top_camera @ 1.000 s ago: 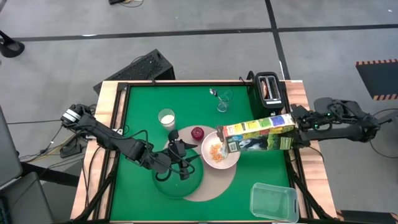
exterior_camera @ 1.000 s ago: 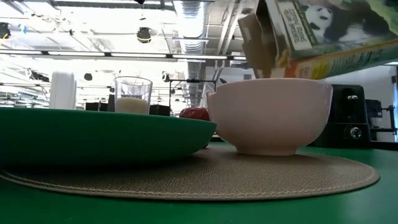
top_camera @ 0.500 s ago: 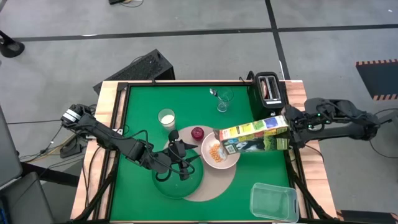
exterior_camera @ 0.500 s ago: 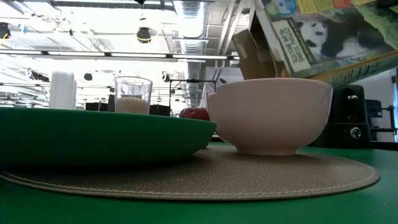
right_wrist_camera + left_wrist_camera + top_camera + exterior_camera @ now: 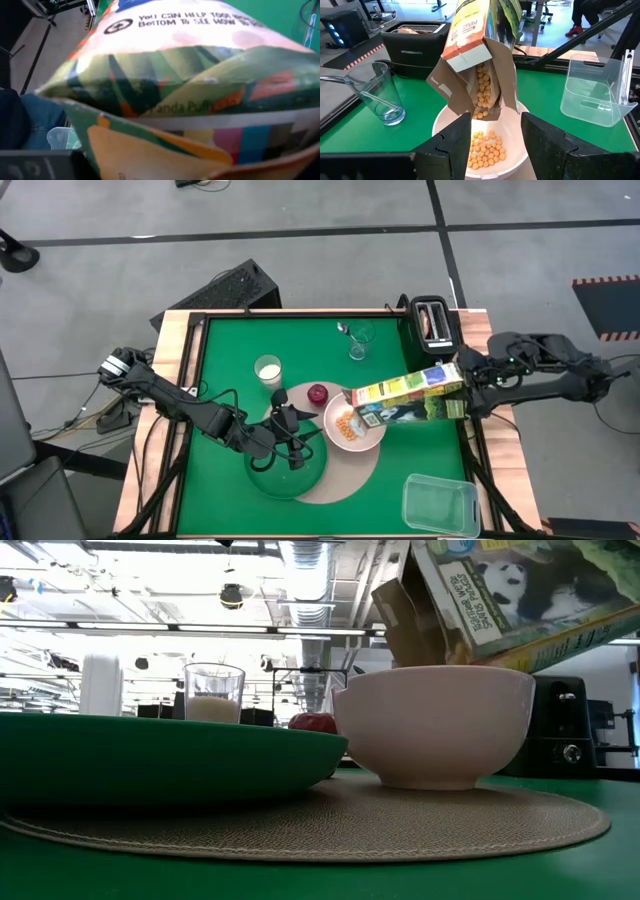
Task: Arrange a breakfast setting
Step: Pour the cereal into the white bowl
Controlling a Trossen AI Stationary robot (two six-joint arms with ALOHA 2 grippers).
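The colourful cereal box hangs tilted in my right gripper, its open end down over the white bowl. The bowl holds yellow puffs and stands on the round tan mat. The dark-green plate lies on the mat's left part. My left gripper is open and empty above the plate's far rim, pointing at the bowl. The clear glass stands at the far side with the metal spoon inside it. My right gripper is shut on the cereal box at its closed bottom end, coming slanted downward from the table's right side. The box fills the right wrist view and hides the fingers. The box is lifted clear and slants, its open end lowest over the bowl.
A glass of milk stands beyond the mat and a red apple on its far part. A black toaster is at the far right corner. A clear plastic tub sits at the near right. A raised frame edges the green table top.
My right gripper has shifted slightly left, toward the bowl, and turned the cereal box a little. The box's held end has moved that way, while its open end has stayed over the bowl.
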